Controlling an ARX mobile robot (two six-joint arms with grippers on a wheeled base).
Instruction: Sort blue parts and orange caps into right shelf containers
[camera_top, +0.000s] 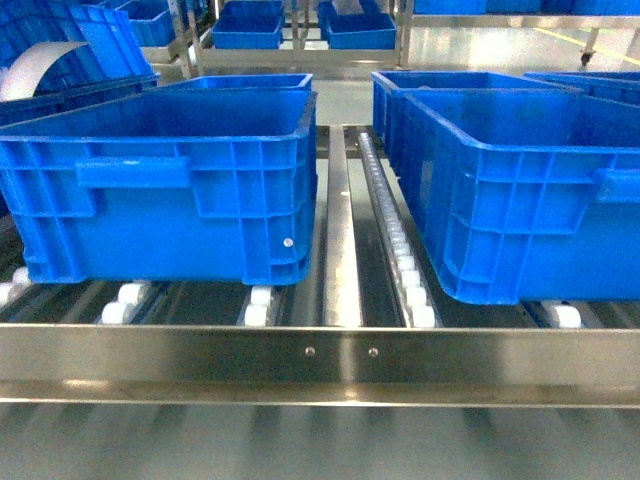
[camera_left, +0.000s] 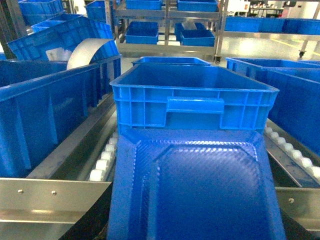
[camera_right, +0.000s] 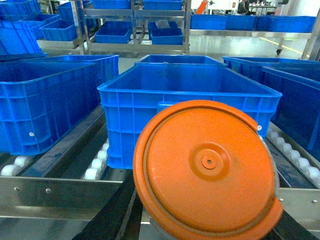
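Left gripper: your blue part (camera_left: 197, 190) fills its view before a crate (camera_left: 192, 97); grip unseen
Right gripper: your orange cap (camera_right: 207, 170) faces another crate (camera_right: 187, 95); grip unseen

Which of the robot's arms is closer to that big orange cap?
Right. The orange cap fills the right wrist view's foreground, just ahead of that arm. The left arm has a blue part before it instead, facing the neighbouring crate; no cap shows there.
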